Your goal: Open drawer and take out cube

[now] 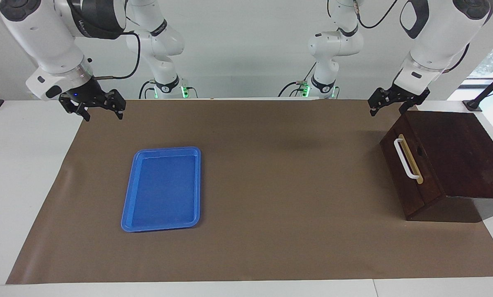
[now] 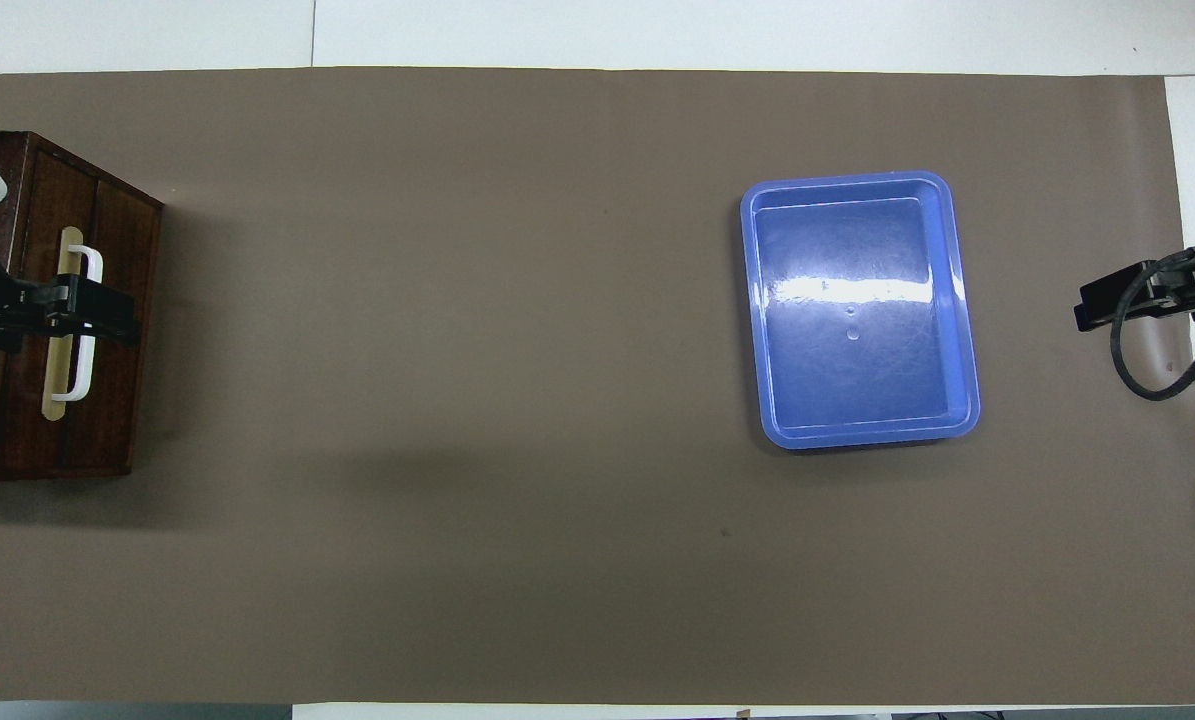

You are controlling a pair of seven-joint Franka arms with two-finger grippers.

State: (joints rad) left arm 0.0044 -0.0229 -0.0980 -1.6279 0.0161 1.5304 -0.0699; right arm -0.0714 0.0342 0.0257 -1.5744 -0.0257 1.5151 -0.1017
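**Drawer shut, both grippers up and holding nothing**

The drawer (image 1: 411,173) is closed. Its dark brown front sits flush in the wooden box (image 1: 456,152), at the left arm's end of the table. A white bar handle (image 1: 403,159) runs along the front, with a tan strip (image 1: 413,163) just beside it. The facing view also shows a small round hole (image 1: 419,152) next to the strip — the overhead view hides that spot under the gripper. No cube shows in either view.

The left gripper (image 1: 390,108) hangs in the air over the handle side of the box. Its fingers are spread wide and hold nothing. From above it seems to lie right across the handle, but the facing view shows it is up high and not touching.

The blue tray (image 1: 135,194) lies flat on the brown mat (image 1: 271,206), toward the right arm's end, well apart from the box.

The right gripper (image 1: 102,111) waits in the air over the edge of the mat at its own end — fingers wide apart, nothing in them. The overhead view shows only its tip and a looping black cable (image 2: 1157,370).
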